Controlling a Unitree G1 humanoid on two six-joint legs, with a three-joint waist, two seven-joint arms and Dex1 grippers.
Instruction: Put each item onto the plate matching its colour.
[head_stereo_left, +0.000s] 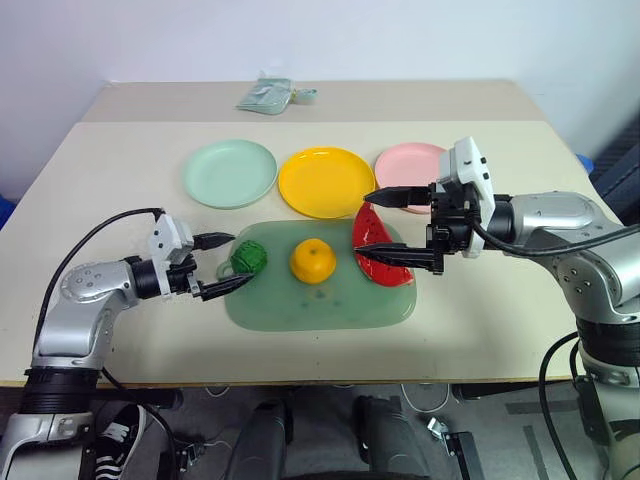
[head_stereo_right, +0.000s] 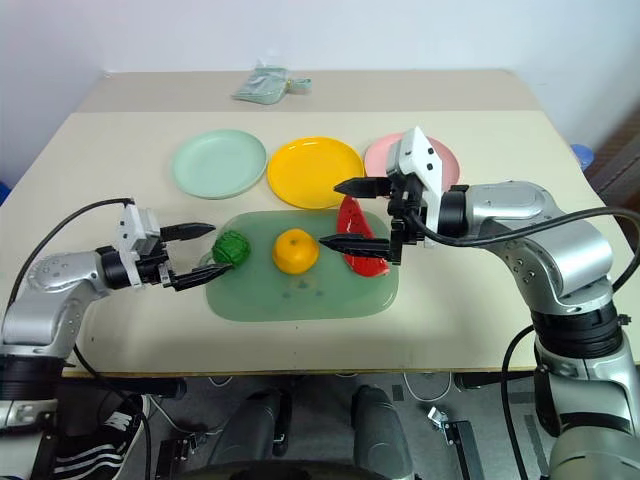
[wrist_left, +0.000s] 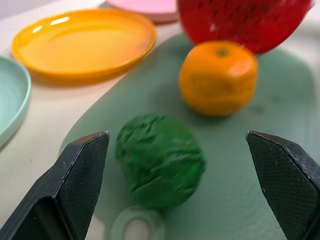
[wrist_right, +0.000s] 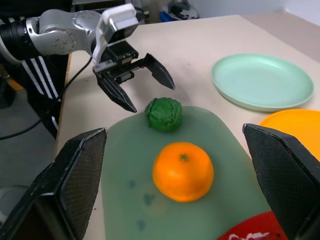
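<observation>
We are holding the left pincer (head_stereo_left: 224, 264) wide open and empty beside the green lump (head_stereo_left: 249, 256); the right pincer (head_stereo_left: 389, 228) is hanging wide open and empty above the watermelon slice (head_stereo_left: 385, 262).

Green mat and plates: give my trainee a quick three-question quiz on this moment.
1. True or false: the orange fruit already sits on the yellow plate.
2. Which item lies nearest the left gripper? A) watermelon slice B) green lump C) orange fruit
3. Fill in: all three items lie on the ___.

Key
1. False; it lies on the mat, and the mint green plate, yellow plate and pink plate are empty.
2. B; open fingers, no contact.
3. Green mat.
</observation>
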